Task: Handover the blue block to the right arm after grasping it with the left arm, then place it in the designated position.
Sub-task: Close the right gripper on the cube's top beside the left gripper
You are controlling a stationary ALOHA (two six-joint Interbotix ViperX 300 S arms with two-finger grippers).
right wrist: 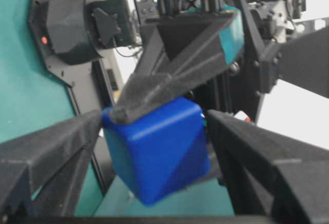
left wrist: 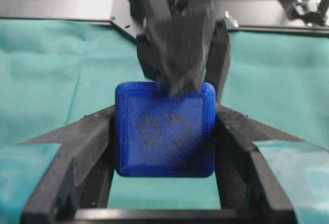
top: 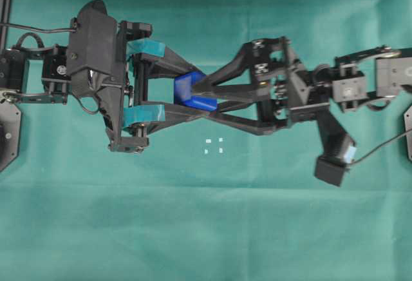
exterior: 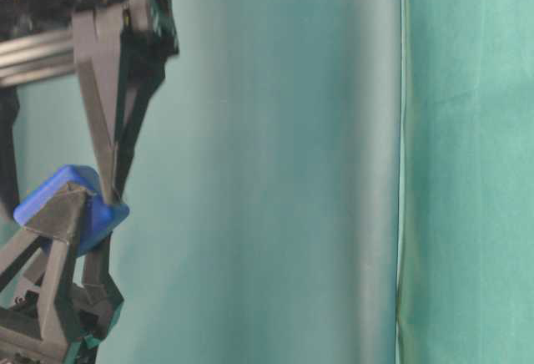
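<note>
Overhead exterior view: the blue block (top: 193, 91) hangs above the counter (top: 270, 229), clamped in my left tool (top: 183, 92), whose teal-banded fingers (top: 147, 49) press its two opposite sides; my right tool (top: 198, 93) stands wide, its all-black fingers (top: 222, 75) straddling the block on the faces left free, crossing the left pair. From the right wrist view a small gap shows at each right fingertip, so I judge the handover not yet made. To do it well I would close the right tool squarely on the block, confirm the grip, and only then release the left. The designated position (top: 214, 145) lies on the counter just below the block in this view, well within reach.
</note>
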